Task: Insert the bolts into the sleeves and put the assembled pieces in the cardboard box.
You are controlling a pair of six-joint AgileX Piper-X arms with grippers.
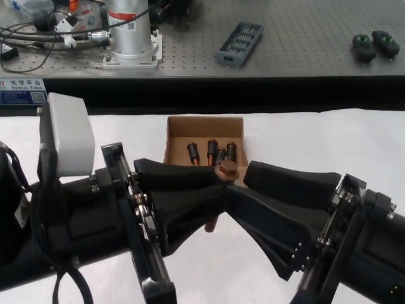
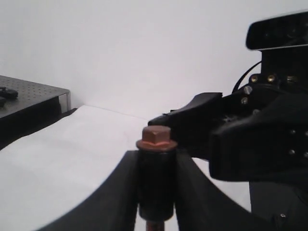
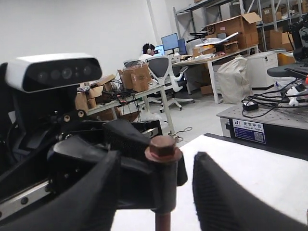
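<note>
Well, my left pincer (image 2: pixel 155 185) was squeezed tight on the smooth black sleeve (image 2: pixel 155 168), just on my side of the cardboard box (image 1: pixel 204 125), to hold it upright. The coppery bolt (image 2: pixel 155 137) with its six-sided head sat down in it. My right pincer (image 3: pixel 159 180) stood open around the bolt. Finished pieces (image 1: pixel 212 152) lay in the box.

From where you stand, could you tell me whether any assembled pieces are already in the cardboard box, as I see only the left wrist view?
Observer: Yes, several assembled pieces lie in the cardboard box.
Operator: Thank you; where is it from the sleeve I hold?
Observer: Beyond it, farther forward, on the white cloth.
Operator: Are the right jaws closed on the bolt?
Observer: No, they stand open, with the bolt head between them.
</note>
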